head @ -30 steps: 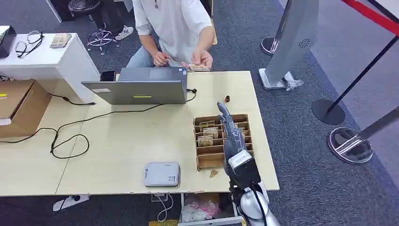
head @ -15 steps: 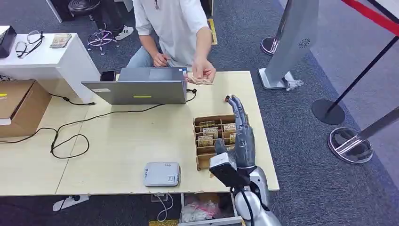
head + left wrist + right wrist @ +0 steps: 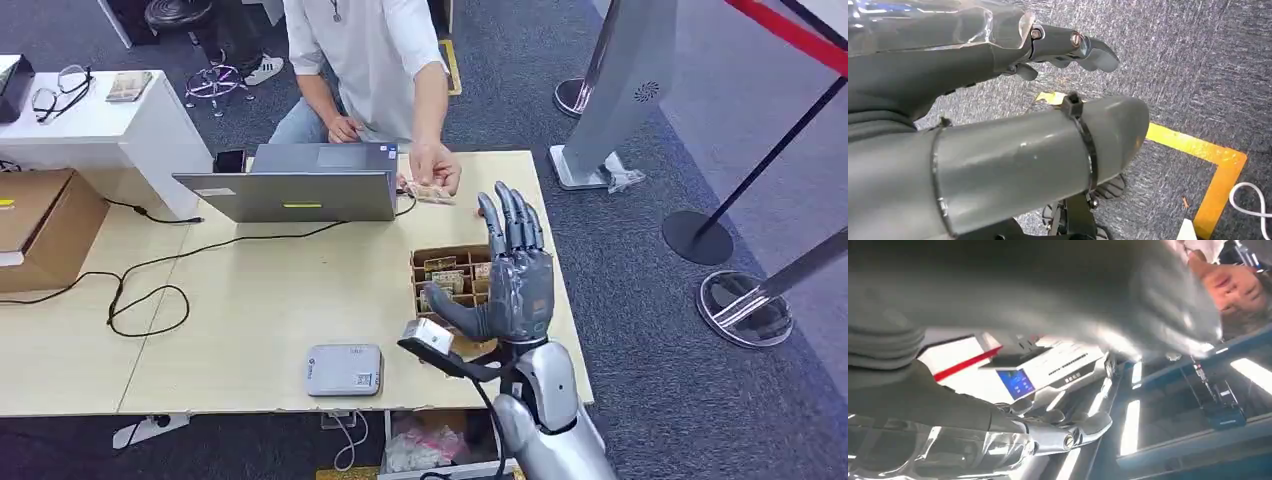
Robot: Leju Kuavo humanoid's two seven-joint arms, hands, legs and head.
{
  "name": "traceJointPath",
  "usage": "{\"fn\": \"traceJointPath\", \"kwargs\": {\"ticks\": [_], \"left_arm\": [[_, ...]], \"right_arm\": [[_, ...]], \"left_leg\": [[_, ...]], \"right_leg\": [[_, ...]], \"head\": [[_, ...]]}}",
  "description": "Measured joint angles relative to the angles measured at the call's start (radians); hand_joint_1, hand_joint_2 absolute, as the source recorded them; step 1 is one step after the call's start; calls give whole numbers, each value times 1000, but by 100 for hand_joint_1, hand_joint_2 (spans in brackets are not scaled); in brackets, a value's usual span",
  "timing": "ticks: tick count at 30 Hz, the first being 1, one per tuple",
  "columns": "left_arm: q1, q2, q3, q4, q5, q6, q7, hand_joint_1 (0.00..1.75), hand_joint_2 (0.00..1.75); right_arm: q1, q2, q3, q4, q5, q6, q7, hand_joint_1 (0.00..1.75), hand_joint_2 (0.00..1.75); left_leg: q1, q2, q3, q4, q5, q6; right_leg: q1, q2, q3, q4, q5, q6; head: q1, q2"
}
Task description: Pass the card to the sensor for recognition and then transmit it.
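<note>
My right hand [image 3: 517, 275] is raised, palm forward, above the wooden card tray [image 3: 428, 343] at the table's right end, fingers spread and holding nothing. Beyond the tray, near the laptop [image 3: 300, 182], a person's hand [image 3: 434, 167] holds out a card [image 3: 430, 192] low over the table, apart from my fingertips. The sensor [image 3: 343, 370], a flat grey reader, lies left of the tray by the near table edge. My left hand [image 3: 1068, 47] hangs over carpet, fingers loosely curled around nothing.

The risks, as I judge them: closing too soon would pinch air; a thin card taken only by its edge could slip out into the tray's slots. Swinging toward the sensor afterwards, my forearm could catch the tray and shove it.
</note>
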Motion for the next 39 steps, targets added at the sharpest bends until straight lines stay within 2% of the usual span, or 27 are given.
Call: {"fn": "traceJointPath", "kwargs": {"ticks": [7,15,26,27,28,29,39], "left_arm": [[-1,0,0,0,-7,0,8,0,0],[-2,0,0,0,-8,2,8,0,0],[-2,0,0,0,-10,3,10,0,0],[-2,0,0,0,-10,3,10,0,0],[-3,0,0,0,-10,3,10,0,0],[-3,0,0,0,-10,3,10,0,0],[-2,1,0,0,-10,2,10,0,0]], "right_arm": [[-72,0,0,122,56,2,50,0,175],[-153,0,5,269,61,6,82,0,175],[-186,3,8,330,58,6,90,0,175],[-186,3,8,331,58,6,90,9,175],[-187,3,8,334,58,6,91,147,175],[-187,3,9,336,57,7,93,175,175],[-190,3,11,338,56,11,100,175,175]], "left_leg": [[0,0,0,0,0,0],[0,0,0,0,0,0],[0,0,0,0,0,0],[0,0,0,0,0,0],[0,0,0,0,0,0],[0,0,0,0,0,0],[0,0,0,0,0,0]], "right_leg": [[0,0,0,0,0,0],[0,0,0,0,0,0],[0,0,0,0,0,0],[0,0,0,0,0,0],[0,0,0,0,0,0],[0,0,0,0,0,0],[0,0,0,0,0,0]], "head": [[0,0],[0,0],[0,0],[0,0],[0,0],[0,0],[0,0]]}}
